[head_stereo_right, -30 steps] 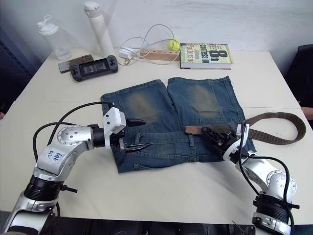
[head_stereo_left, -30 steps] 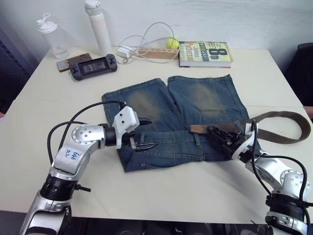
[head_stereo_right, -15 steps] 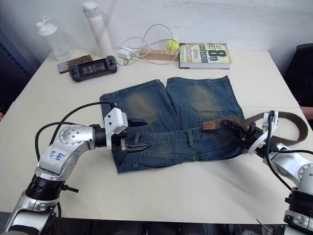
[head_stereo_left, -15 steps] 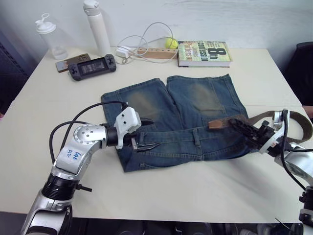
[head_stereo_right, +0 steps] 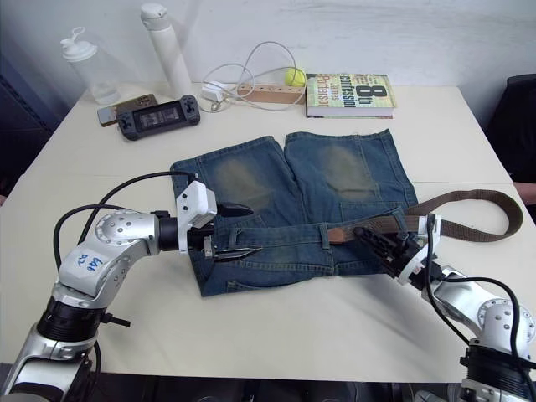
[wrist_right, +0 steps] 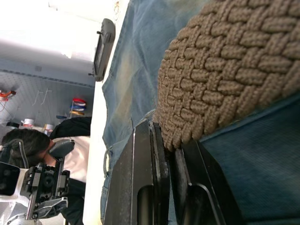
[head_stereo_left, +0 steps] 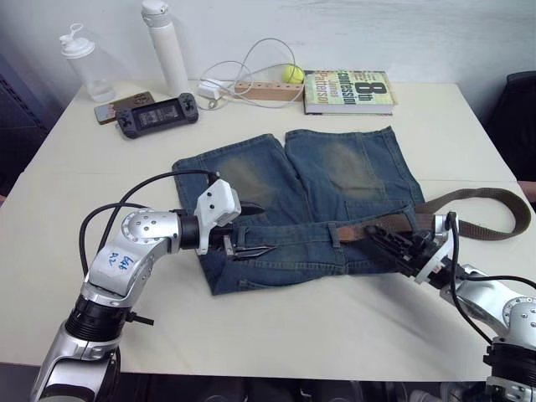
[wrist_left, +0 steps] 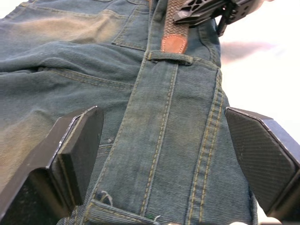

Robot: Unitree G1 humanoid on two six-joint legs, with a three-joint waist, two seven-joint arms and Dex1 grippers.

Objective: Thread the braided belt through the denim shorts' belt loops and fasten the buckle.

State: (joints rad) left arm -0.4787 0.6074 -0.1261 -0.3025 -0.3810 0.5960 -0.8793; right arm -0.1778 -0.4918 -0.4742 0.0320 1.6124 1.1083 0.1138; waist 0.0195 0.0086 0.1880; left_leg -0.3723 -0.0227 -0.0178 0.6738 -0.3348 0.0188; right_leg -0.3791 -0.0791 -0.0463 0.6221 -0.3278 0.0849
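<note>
The denim shorts [head_stereo_left: 335, 167] lie flat mid-table, waistband toward me. My right gripper [head_stereo_left: 378, 240] is shut on the braided belt [wrist_right: 220, 70] just behind its tan tip [head_stereo_left: 350, 229]. The tip lies on the waistband, right beside the middle belt loop [wrist_left: 169, 57]. From the gripper the belt [head_stereo_left: 494, 199] curves off the shorts in a loop to the right. I cannot make out the buckle. My left gripper [head_stereo_left: 251, 228] stands open over the waistband's left part, its fingers [wrist_left: 77, 145] wide apart on either side of the band.
Along the far edge stand a clear bottle [head_stereo_left: 88, 63], a white bottle [head_stereo_left: 166, 46], a phone [head_stereo_left: 121, 105], a game console [head_stereo_left: 157, 113], a white cable [head_stereo_left: 251, 71], a tennis ball [head_stereo_left: 293, 74] and a book [head_stereo_left: 347, 90]. Bare table lies in front of the shorts.
My right gripper, which had drawn the belt back to the right, has moved left again, bringing the tan tip up to the middle loop. The left gripper has stayed put.
</note>
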